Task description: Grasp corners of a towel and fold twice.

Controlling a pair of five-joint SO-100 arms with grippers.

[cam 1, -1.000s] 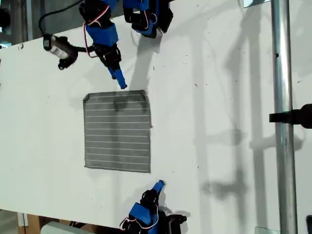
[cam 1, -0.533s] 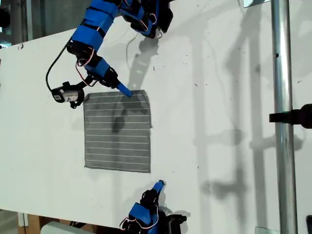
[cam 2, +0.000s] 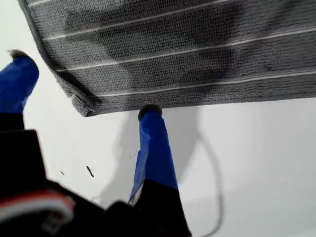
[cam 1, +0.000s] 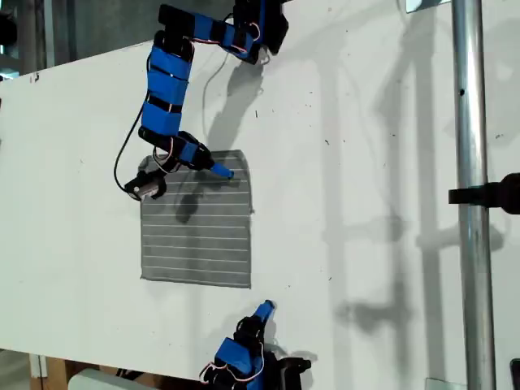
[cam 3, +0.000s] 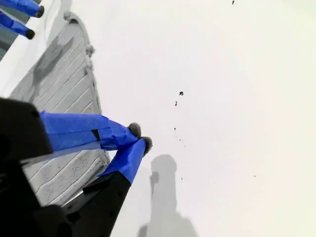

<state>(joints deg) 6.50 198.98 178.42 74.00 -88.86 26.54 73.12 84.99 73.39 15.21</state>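
Towel (cam 1: 196, 227) is lying flat on the white table (cam 1: 366, 162), its edge just beyond my first gripper (cam 2: 84, 89), whose jaws are being held apart; my second gripper (cam 3: 139, 137) is being kept clenched, empty, beside the towel's opposite edge.

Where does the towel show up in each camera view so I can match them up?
Exterior view: towel lies flat on the table, left of centre.
First wrist view: towel edge and one corner, just beyond my first hand.
Second wrist view: towel behind my second hand.
Shared landmark: its white stripes.
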